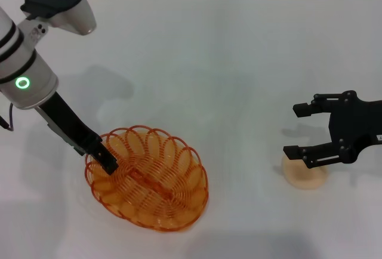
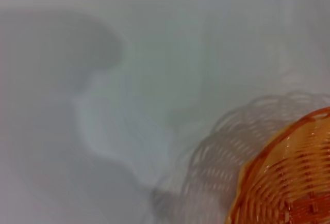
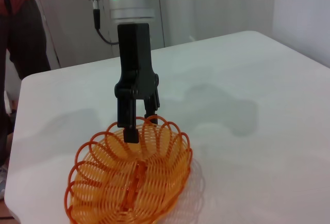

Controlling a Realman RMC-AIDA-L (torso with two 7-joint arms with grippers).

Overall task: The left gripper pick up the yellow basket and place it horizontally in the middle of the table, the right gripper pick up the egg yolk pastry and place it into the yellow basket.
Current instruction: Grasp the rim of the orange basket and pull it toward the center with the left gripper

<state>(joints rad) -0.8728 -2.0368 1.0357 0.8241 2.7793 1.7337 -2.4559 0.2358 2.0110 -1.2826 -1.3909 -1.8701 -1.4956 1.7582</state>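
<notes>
The left gripper (image 1: 107, 160) straddles the basket (image 1: 149, 178) rim with open fingers. The right gripper (image 1: 305, 130) is spread, the pastry (image 1: 304, 174) just under its lower finger.

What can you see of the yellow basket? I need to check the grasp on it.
The yellow basket is an oval of orange-yellow wire with a looped, petal-like rim and a coiled base. It sits upright on the white table, empty. The left end effector straddles its rim at the end nearer the robot's left, one finger inside.
</notes>
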